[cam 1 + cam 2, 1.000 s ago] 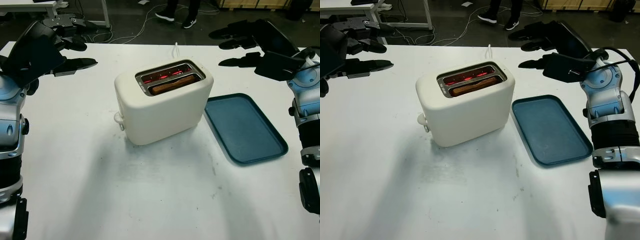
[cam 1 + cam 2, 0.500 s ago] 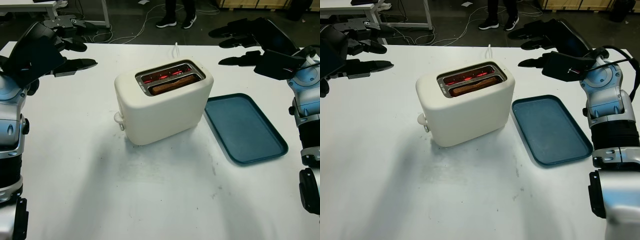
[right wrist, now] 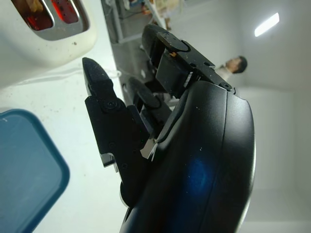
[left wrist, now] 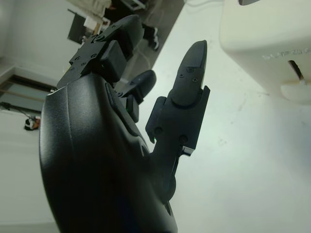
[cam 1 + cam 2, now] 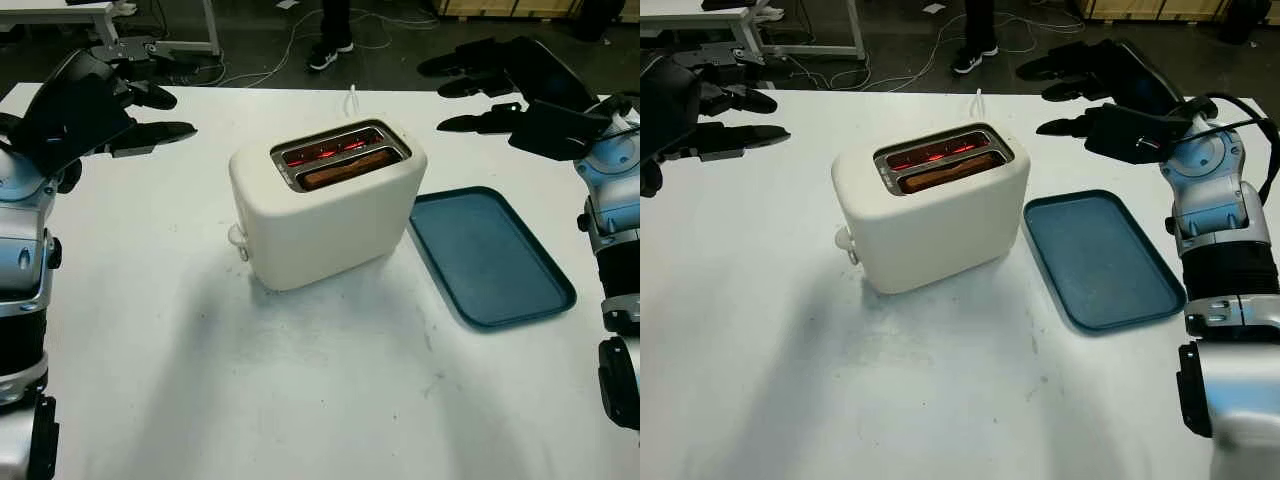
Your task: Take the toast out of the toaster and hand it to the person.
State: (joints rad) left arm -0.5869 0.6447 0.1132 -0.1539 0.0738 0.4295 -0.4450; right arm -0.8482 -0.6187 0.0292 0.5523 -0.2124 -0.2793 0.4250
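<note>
A cream two-slot toaster [image 5: 325,215] stands in the middle of the white table, its elements glowing red. A brown slice of toast [image 5: 347,168] sits low in the near slot. My left hand [image 5: 140,105] hovers open above the table's far left, well clear of the toaster. My right hand [image 5: 480,90] hovers open at the far right, above and behind the tray. A person's legs and shoes [image 5: 328,45] stand on the floor beyond the table's far edge.
A dark teal tray [image 5: 490,255] lies right of the toaster. The toaster's white cord [image 5: 353,98] runs off the far edge. A lever knob [image 5: 238,238] sticks out of the toaster's left end. Cables and a workbench frame [image 5: 160,35] lie on the floor behind.
The person behind the table has shifted to the left. My left hand sank slightly; the right hand and the toaster have stayed put.
</note>
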